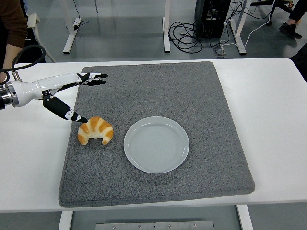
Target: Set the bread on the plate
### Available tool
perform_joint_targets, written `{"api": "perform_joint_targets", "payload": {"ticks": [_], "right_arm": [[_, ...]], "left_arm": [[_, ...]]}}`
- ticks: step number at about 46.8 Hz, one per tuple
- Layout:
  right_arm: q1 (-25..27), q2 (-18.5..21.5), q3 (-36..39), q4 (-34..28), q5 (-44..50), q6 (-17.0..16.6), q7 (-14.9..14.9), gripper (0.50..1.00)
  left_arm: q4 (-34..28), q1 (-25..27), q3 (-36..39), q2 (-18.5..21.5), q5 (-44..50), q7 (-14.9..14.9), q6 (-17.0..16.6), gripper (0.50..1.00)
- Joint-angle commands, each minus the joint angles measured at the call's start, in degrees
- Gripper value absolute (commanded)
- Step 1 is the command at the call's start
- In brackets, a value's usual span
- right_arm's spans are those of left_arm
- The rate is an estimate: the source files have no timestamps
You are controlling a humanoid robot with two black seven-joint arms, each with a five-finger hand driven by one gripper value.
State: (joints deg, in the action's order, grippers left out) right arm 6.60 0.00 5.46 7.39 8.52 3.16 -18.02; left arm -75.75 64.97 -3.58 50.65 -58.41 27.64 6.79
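1. The left arm, white-shelled at the forearm with a black joint at the wrist, comes in from the left edge and reaches rightward at mid-depth.
2. The left robot hand (72, 93), white across the back with black fingers banded in white, is spread wide and holds nothing.
3. Its four fingers (94, 77) point right, lying close together and nearly level.
4. Its thumb (64, 111) splays apart from them, angled toward the near right.

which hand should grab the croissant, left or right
Left. The left hand is open just beside the croissant, thumb tip still well above it, and the plate lies right next to it. The right hand is not in view.
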Motion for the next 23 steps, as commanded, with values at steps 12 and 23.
{"api": "perform_joint_targets", "payload": {"ticks": [12,23], "right_arm": [[0.00,0.00,-0.01,0.00,0.00,0.00,0.00,1.000],[0.00,0.00,-0.01,0.00,0.00,0.00,0.00,1.000]], "left_arm": [[-0.10,-7.92,0.15,-0.81,-9.26,3.82,-9.87,0.949],[2.62,-8.72,0.24,-3.45,-8.82,3.91,-11.71,0.948]]}}
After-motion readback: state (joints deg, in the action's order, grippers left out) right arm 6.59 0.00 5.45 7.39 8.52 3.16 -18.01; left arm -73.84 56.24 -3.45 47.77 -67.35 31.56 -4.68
